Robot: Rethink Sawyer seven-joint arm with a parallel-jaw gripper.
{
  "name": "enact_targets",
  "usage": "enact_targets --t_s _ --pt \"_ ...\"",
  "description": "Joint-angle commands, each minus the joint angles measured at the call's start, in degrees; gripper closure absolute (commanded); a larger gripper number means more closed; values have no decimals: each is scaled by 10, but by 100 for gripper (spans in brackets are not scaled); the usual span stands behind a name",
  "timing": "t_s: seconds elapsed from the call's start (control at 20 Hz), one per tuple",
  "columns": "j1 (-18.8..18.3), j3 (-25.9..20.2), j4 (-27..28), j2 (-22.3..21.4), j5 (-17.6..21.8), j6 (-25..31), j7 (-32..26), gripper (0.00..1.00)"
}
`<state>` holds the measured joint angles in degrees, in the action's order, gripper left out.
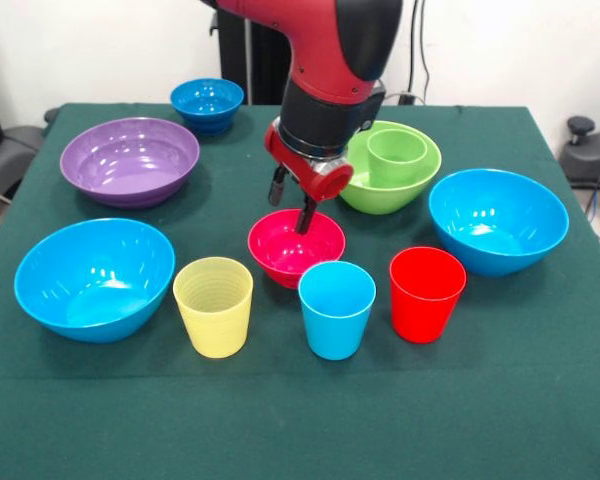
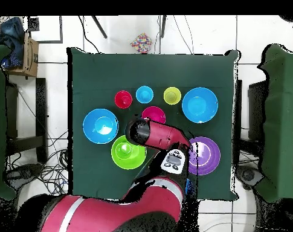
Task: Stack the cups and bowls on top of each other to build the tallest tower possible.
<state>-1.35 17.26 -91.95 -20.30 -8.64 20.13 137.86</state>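
- The green cup stands upright inside the lime green bowl, toward the back of the green table in the front view; this pair is the only stacked pile so far.
- The gripper hangs over the small pink-red bowl, just beside the lime green bowl. Its two dark fingers are spread apart and hold nothing. One finger reaches down inside the pink-red bowl near its back rim and the other sits outside that rim, so the fingers straddle the rim.
- In the front row of the front view, three cups stand upright and apart from each other: the pale yellow cup, the light blue cup and the red cup.
- One large light blue bowl sits beside the yellow cup, and the other large light blue bowl sits behind the red cup.
- The purple bowl lies farther back, with the small dark blue bowl behind it near the table's far edge.
- In the overhead view the red arm reaches from the bottom across the table and covers part of the lime green bowl and the pink-red bowl.
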Motion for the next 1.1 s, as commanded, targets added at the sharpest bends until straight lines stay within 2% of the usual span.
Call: enact_targets --t_s 0.05,0.25,0.55,1.1 --pt "10 -31 -8 21 -3 -27 73 0" --pt "7 -39 -18 24 -16 -37 87 0" --pt "22 -25 -8 42 -12 -64 93 0" --pt "25 -23 2 55 -7 -67 73 0"
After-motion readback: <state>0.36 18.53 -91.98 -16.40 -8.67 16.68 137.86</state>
